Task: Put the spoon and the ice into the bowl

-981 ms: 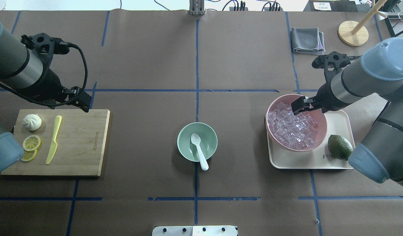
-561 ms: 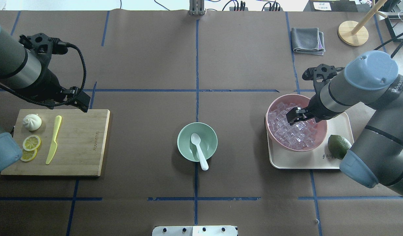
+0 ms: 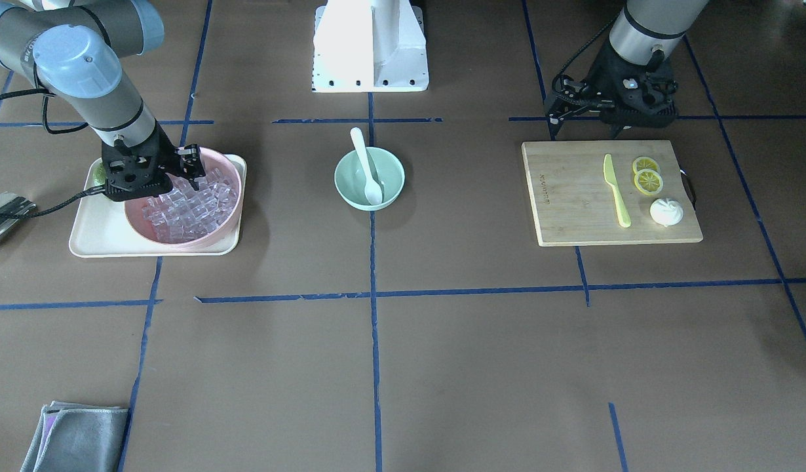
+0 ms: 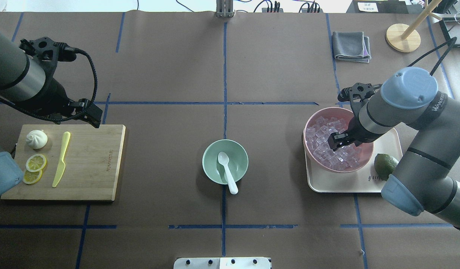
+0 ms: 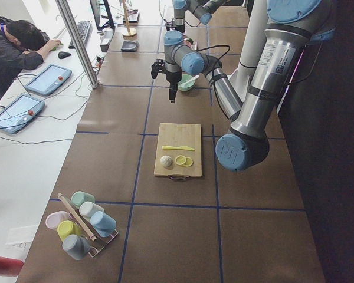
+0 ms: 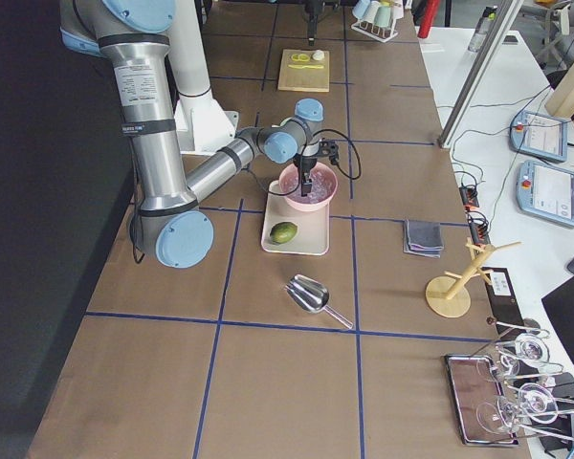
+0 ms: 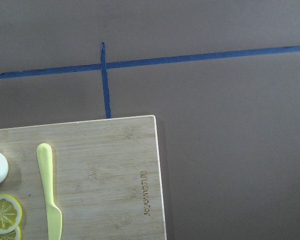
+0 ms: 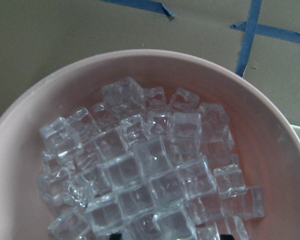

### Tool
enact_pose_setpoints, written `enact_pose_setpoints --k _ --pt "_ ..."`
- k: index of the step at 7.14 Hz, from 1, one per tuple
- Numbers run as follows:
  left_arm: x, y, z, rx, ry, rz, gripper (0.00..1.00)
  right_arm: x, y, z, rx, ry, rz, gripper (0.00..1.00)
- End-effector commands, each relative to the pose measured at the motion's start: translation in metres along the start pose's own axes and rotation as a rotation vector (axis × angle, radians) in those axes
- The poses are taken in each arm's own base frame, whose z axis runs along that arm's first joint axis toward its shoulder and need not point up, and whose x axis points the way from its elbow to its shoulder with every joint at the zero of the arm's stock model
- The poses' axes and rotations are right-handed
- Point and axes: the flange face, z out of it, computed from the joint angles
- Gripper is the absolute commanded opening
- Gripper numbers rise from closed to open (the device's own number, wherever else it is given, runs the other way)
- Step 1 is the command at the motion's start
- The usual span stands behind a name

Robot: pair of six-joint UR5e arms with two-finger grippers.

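Note:
The white spoon (image 4: 227,170) lies in the mint-green bowl (image 4: 207,157) at the table's middle, scoop inside, handle over the near rim; both show in the front view, spoon (image 3: 365,164) and bowl (image 3: 341,177). The ice (image 4: 319,136) fills a pink bowl (image 4: 366,153) on the right. My right gripper (image 4: 336,144) hangs low over the ice, open, fingers apart just above the cubes (image 8: 150,170). My left gripper (image 4: 91,114) is open and empty, above the table beside the cutting board's far corner.
The pink bowl stands on a cream tray (image 4: 349,185) beside a lime (image 4: 383,164). A cutting board (image 4: 95,164) on the left holds a yellow-green knife (image 4: 61,158), lemon slices (image 4: 35,163) and a bun (image 4: 36,139). A grey cloth (image 4: 351,45) and wooden stand (image 4: 402,37) sit far right.
My right gripper has moved from the pink bowl's far rim towards its middle and lower over the ice. The left arm has barely shifted. The spoon and green bowl have not moved.

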Motion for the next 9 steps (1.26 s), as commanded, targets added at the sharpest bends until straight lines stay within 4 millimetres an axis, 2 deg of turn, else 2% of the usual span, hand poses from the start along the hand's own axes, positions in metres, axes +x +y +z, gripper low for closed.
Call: enact_pose_setpoints --k 1,7,8,9 --pt "0.0007 0.0008 -0.0007 0.001 0.002 0.001 1.00 0.0028 -0.0024 -0.0006 0.000 0.002 -0.012 0.67" --pt "-0.0035 0.0087 -0.0070 0.008 0.006 0.005 1.00 0.0044 -0.0060 0.0032 -0.005 0.005 -0.006 0.67" --pt "-0.0034 0.0088 -0.0070 0.007 0.007 0.005 1.00 0.0036 -0.0062 0.0028 -0.005 0.002 -0.007 0.50" --pt "-0.0035 0.0087 -0.0070 0.008 0.006 0.007 1.00 0.0026 -0.0058 0.0014 -0.005 -0.002 -0.008 0.19"
